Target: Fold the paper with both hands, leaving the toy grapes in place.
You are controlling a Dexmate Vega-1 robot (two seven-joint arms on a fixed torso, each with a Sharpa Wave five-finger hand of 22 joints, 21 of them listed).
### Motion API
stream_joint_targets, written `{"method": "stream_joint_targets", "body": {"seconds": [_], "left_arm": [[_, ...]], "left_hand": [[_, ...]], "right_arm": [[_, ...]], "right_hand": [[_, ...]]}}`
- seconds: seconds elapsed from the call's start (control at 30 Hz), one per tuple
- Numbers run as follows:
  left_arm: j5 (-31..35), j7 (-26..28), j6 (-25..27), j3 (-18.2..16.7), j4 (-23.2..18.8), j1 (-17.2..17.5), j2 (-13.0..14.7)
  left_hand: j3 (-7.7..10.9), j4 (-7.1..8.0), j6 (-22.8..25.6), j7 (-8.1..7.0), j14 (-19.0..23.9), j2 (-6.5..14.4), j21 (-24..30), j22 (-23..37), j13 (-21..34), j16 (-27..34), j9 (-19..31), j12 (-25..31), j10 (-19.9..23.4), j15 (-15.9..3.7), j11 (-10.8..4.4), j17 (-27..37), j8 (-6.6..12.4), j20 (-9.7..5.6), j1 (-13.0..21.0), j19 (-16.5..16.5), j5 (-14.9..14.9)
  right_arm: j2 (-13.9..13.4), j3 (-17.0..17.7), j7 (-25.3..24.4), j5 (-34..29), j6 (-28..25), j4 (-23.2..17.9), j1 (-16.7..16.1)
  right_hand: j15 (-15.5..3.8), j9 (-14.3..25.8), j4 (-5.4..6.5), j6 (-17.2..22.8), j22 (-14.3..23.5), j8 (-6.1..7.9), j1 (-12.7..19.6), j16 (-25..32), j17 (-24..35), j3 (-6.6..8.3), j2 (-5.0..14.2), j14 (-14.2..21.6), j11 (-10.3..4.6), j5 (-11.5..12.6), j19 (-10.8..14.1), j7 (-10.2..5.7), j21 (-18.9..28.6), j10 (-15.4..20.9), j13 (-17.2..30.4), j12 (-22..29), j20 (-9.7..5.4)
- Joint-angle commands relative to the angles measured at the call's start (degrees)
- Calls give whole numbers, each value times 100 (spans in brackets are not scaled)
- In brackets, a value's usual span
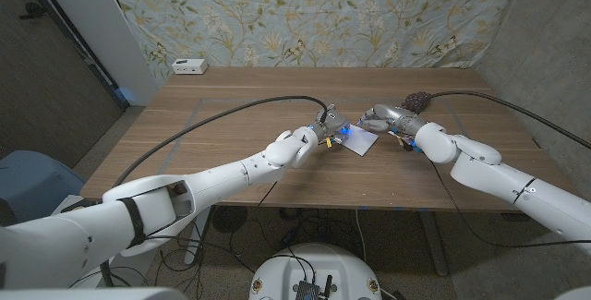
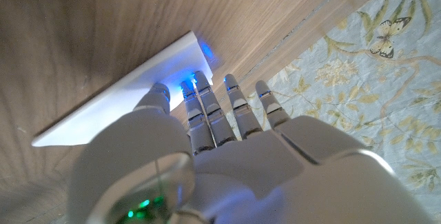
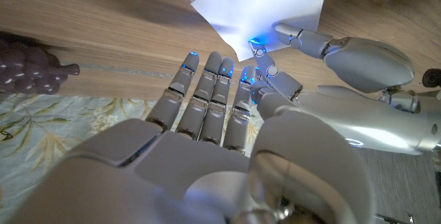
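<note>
A small white paper [image 1: 359, 140] lies on the wooden table [image 1: 231, 143] between my two hands. My left hand [image 1: 314, 137] reaches in from its left side; its straight fingertips [image 2: 200, 86] touch the paper [image 2: 117, 103] near one edge. My right hand [image 1: 386, 116] hovers at the paper's far right side with its fingers [image 3: 207, 86] spread and nothing in them, just short of the paper [image 3: 269, 7]. The left hand [image 3: 362, 58] lays one fingertip on a paper corner. The dark toy grapes [image 1: 416, 102] sit behind the right hand, also seen as grapes [image 3: 27, 69].
A white box [image 1: 189, 66] stands at the table's back left corner. Black cables [image 1: 222, 120] trail over the table to both wrists. A floral curtain [image 1: 314, 14] hangs behind the table. The table's left half is bare wood.
</note>
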Motion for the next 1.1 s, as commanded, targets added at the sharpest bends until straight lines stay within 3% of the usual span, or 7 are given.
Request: {"method": "stream_joint_targets", "body": {"seconds": [0.03, 0.43, 0.57, 0.77, 1.1], "left_arm": [[49, 8, 29, 52, 113, -48, -56], [-88, 353, -53, -33, 130, -22, -46], [-247, 536, -105, -158, 61, 40, -18], [-517, 741, -171, -385, -134, 157, 76], [-900, 1155, -364, -753, -551, 396, 259]], "left_hand": [[28, 6, 51, -14, 34, -23, 37, 11, -16, -28, 13, -48, 37, -366, -7, -6, -23, 1, -44, -27, -16], [66, 5, 77, -16, 105, -5, 58, 5, -69, -25, 15, -90, 133, -370, 39, -23, -50, 3, -105, -13, -18], [186, -10, 139, 31, 217, 125, 115, 3, -107, -3, 18, -129, 188, -390, 102, -32, -52, -13, -78, 96, 8], [315, -30, 199, 70, 302, 199, 158, 1, -141, 4, 21, -155, 263, -369, 206, -42, -54, -25, -49, 166, 30], [386, -43, 138, 57, 393, 154, 218, -2, -167, 6, 23, -212, 253, -344, 279, -52, -108, -21, -83, 279, 38]], "right_arm": [[-4, -169, 127, -521, -145, -123, 73], [37, -354, 403, -1000, -279, -153, 216], [63, -401, 489, -1109, -308, -137, 257], [84, -465, 614, -1274, -354, -136, 306], [121, -476, 674, -1409, -439, -166, 295]], "right_hand": [[-146, 6, -30, 113, 24, 23, 86, -2, 14, 68, -16, -59, -71, 15, 22, -37, 29, 125, -5, 33, -12], [-193, 6, -42, 248, 26, 14, 107, -101, 11, 101, -50, -269, -101, -6, -65, -49, -4, 259, -13, 16, -28], [-216, 6, -50, 267, 27, 6, 134, -97, 27, 115, -22, -289, -121, -7, -83, -62, -11, 270, -14, 4, -41], [-251, 7, -61, 286, 28, -7, 168, -91, 43, 133, -10, -305, -147, -7, -100, -70, -17, 299, -16, -8, -48], [-261, 7, -62, 282, 29, -34, 183, -100, 49, 147, -19, -326, -148, -11, -109, -67, -20, 287, -17, -40, -50]]}}
